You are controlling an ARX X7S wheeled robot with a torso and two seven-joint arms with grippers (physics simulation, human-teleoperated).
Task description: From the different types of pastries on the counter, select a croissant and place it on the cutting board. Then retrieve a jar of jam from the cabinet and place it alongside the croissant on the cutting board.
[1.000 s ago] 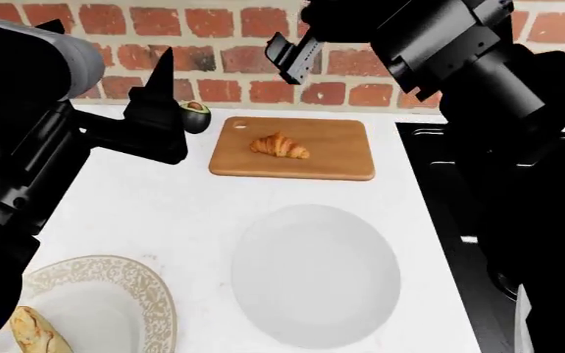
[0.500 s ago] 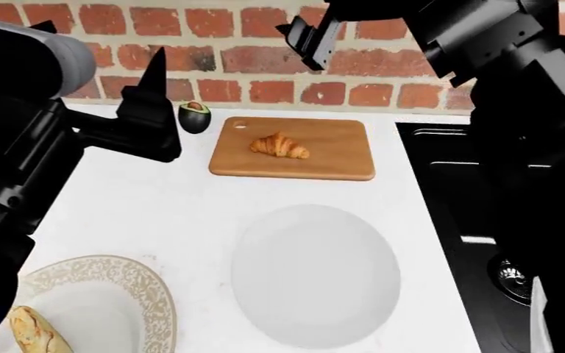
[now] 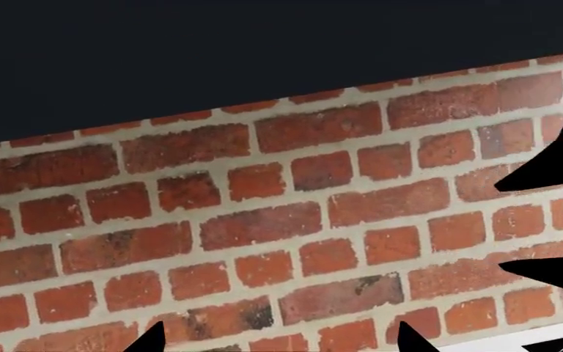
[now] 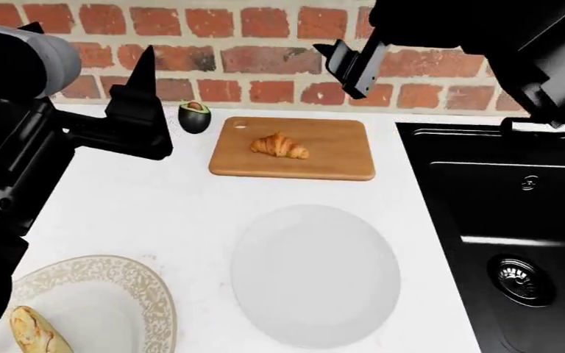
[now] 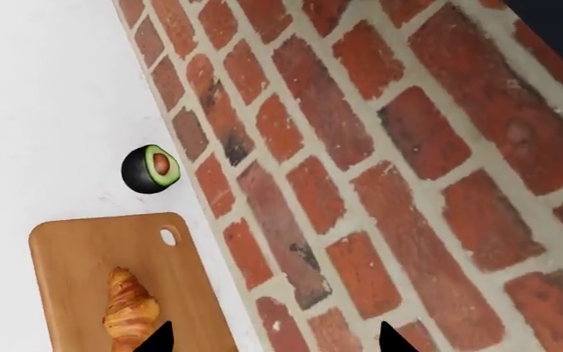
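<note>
The golden-brown croissant [image 4: 280,145] [image 5: 130,308] lies on the wooden cutting board [image 4: 337,158] [image 5: 76,249] at the back of the white counter [image 4: 165,213]. My right gripper [image 4: 349,68] [image 5: 275,339] hangs open and empty in front of the brick wall, above the board's back right corner. My left gripper [image 3: 279,341] is also open and empty, pointing up at the wall. One of its fingers [image 4: 142,77] rises left of the board. A pale baguette-like bread [image 4: 32,331] is at the near left. The jar of jam is out of view.
A halved avocado [image 4: 194,116] [image 5: 150,169] sits by the wall, left of the board. A round white plate [image 4: 315,273] lies in front of the board. A patterned plate [image 4: 126,290] holds the bread. The black sink [image 4: 518,243] is at right. A dark panel [image 3: 262,51] tops the brick wall [image 4: 233,51].
My right arm has swung right and up, uncovering the sink, and its gripper slid right along the wall. The left gripper drifted slightly left. The croissant and board stayed put.
</note>
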